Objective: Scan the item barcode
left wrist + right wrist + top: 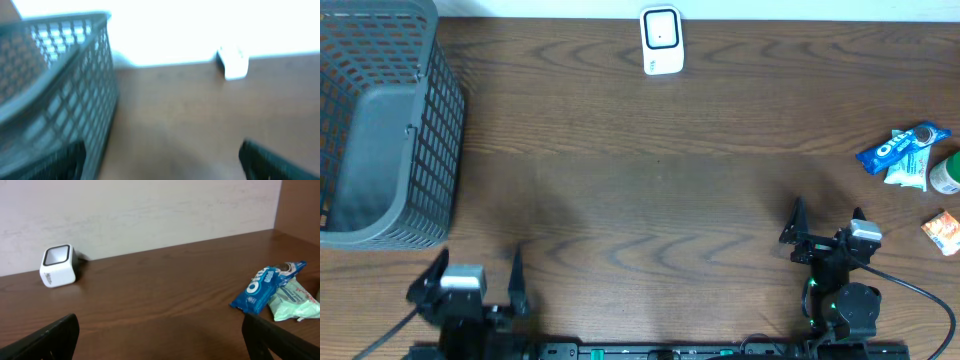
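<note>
The right claw (827,226) stands wide open and empty over the near edge of the tabletop (650,200), and the left claw (472,284), at the near left, is just as wide and also holds nothing. Well to the right of the right claw, by the tabletop's right edge, lies the blue Oreo packet (903,146), touching a pale green packet (908,172), with a small orange packet (942,232) nearby. The white barcode scanner (661,40) sits at the middle of the far edge, and a grey mesh basket (438,150) stands at the far left.
</note>
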You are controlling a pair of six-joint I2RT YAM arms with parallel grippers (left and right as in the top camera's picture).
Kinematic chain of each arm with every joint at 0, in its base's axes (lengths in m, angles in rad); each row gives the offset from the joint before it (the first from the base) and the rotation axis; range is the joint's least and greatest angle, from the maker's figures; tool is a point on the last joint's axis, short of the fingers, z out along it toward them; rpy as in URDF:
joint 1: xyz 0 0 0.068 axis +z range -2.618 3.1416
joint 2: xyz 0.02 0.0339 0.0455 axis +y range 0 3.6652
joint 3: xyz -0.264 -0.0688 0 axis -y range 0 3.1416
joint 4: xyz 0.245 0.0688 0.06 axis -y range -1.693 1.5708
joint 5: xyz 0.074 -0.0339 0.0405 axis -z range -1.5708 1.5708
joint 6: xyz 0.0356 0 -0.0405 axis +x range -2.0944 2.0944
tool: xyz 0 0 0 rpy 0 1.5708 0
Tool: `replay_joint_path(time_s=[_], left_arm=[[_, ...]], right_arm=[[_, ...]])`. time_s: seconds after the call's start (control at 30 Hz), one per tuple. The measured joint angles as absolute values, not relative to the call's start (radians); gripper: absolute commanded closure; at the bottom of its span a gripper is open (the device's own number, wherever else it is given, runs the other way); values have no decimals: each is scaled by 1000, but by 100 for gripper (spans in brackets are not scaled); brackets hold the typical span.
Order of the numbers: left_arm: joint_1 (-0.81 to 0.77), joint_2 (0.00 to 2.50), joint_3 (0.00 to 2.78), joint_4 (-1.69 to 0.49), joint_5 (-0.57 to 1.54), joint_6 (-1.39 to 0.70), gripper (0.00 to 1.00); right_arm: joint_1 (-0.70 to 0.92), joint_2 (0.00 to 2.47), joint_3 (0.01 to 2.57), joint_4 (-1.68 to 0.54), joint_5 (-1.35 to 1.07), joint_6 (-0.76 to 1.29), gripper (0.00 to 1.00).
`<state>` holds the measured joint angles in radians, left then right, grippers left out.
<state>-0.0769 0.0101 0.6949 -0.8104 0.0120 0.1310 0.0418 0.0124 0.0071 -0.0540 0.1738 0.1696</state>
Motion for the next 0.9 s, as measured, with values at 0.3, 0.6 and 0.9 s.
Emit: replay_joint_path(time_s=[0.3,0.6,0.9], left_arm=[[-80,12,233,-212,31,131,2],[-80,13,27,-36,36,135,2],[-60,12,27,-41,39,165,2]], right_arm=[[42,12,7,-54,176,167,1],[42,12,7,-53,176,167,1],[42,12,7,-53,176,167,1]])
